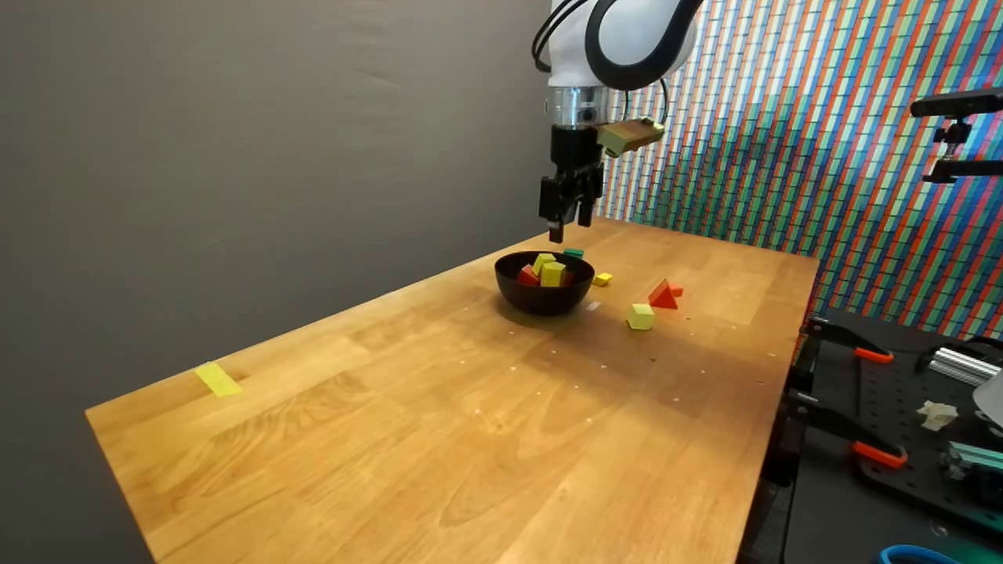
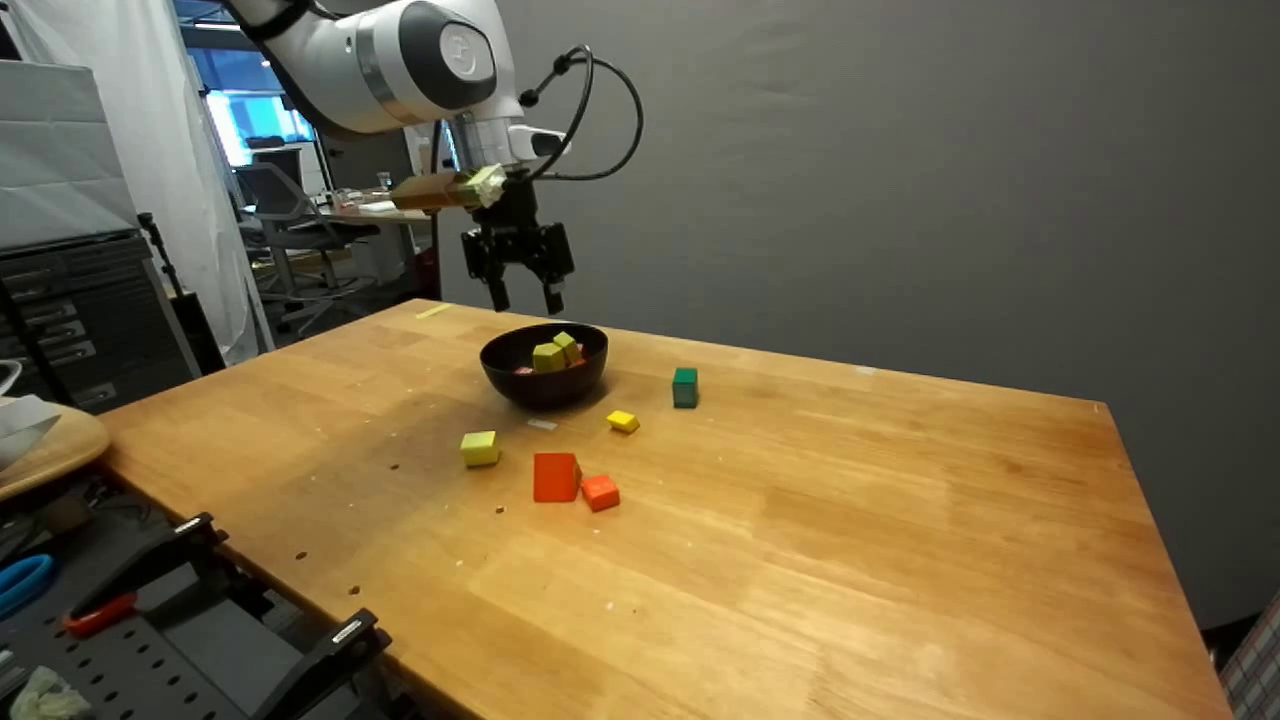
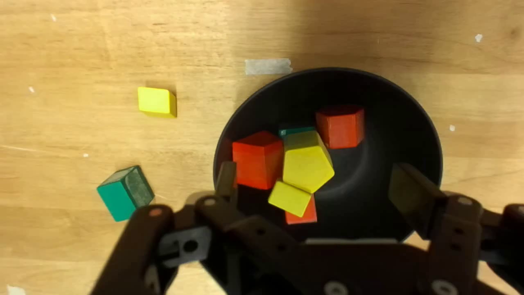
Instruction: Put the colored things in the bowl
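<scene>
The black bowl [image 1: 541,301] stands upright on the table in both exterior views. In the wrist view it holds a yellow pentagonal block [image 3: 307,168], a small yellow block [image 3: 290,198], red blocks [image 3: 258,162] and part of a teal block [image 3: 297,130]. My gripper [image 2: 527,300] is open and empty above the bowl; its fingers [image 3: 314,182] span the bowl in the wrist view. On the table lie a teal block [image 2: 685,388], a small yellow block [image 2: 622,422], a pale yellow block [image 2: 480,449], a red triangular block [image 2: 556,478] and a small orange-red block [image 2: 600,492] beside it.
A flat yellow tape piece [image 1: 219,379] is at the table's far corner. A grey tape strip [image 3: 268,66] lies beside the bowl. Clamps [image 1: 850,435] sit at the table's side edge, over a black side surface. A grey wall [image 2: 900,200] stands behind the table.
</scene>
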